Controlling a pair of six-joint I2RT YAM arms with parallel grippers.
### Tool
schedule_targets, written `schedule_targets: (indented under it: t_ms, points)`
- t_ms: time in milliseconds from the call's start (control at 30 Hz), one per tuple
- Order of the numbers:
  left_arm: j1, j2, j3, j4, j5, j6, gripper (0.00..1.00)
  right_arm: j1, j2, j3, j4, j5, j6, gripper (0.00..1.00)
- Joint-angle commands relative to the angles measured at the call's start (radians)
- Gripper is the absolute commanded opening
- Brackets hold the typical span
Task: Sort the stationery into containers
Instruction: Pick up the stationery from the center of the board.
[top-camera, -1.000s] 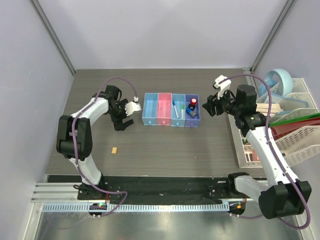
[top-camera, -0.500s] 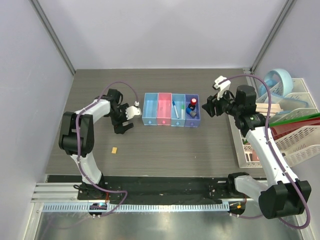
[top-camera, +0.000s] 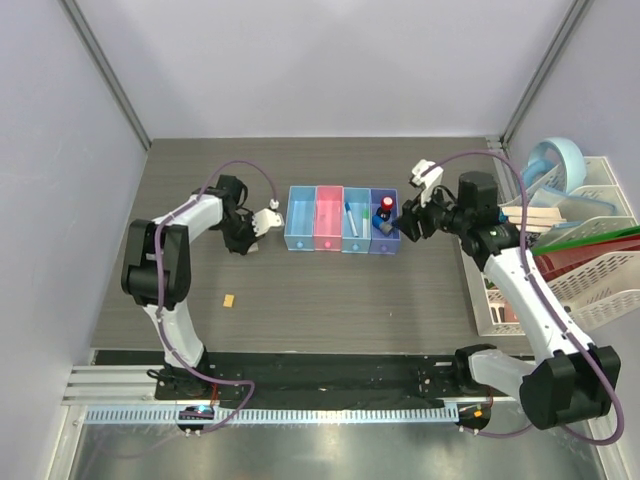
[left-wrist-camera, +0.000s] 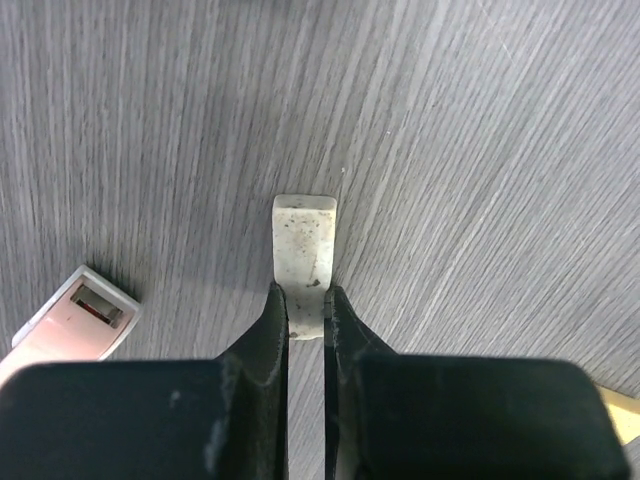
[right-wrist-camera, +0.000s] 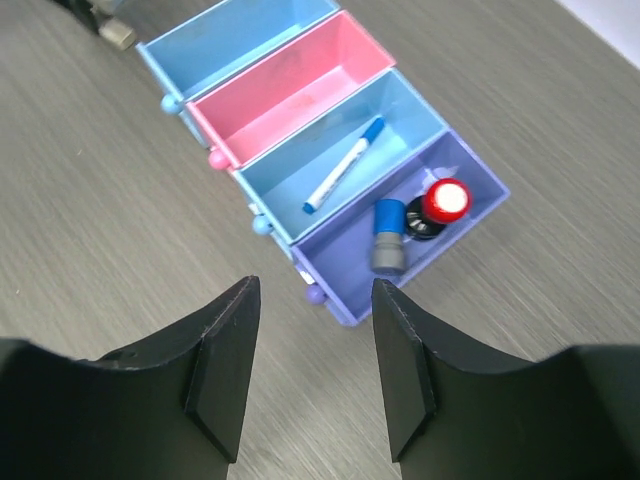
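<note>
Pinching the white eraser (left-wrist-camera: 305, 240) by one end, left gripper (left-wrist-camera: 306, 300) risks it twisting loose; right gripper (right-wrist-camera: 315, 287) hangs half open.

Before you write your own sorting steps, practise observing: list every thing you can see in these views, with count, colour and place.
table: one, dark grey wood grain, under everything
bins: four joined, light blue, pink, light blue, darker blue, table centre
pens: two, white, one with blue cap and one with green cap, second light blue bin
bottle: one, black with red cap, darker blue bin
capped cylinder: one, grey with blue cap, darker blue bin, beside the bottle
tan block: one, tan, table near the left arm
white piece: one, off-white, between the left fingers
pinkish item: one, pink and grey, table beside the white piece
rack: one, white, right edge, holding folders
left end effector: black, shut on the white piece
right end effector: black, open, by the darker blue bin
</note>
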Motion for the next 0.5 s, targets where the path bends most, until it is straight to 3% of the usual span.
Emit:
schedule_targets:
  t_ms: [0,267,467]
  points:
    - [0.003,-0.055,-0.023,0.014,0.056,-0.087,0.00,0.118,0.051,0.028,-0.034,0.006,-0.066,0.55]
    - [0.032,-0.378,-0.018,0.178,0.176,-0.407,0.00,0.368,0.273,0.106,-0.058,0.083,-0.100,0.64]
    - [0.006,-0.437,0.040,0.457,0.302,-0.789,0.00,0.445,0.405,0.195,-0.068,0.063,-0.111,0.64]
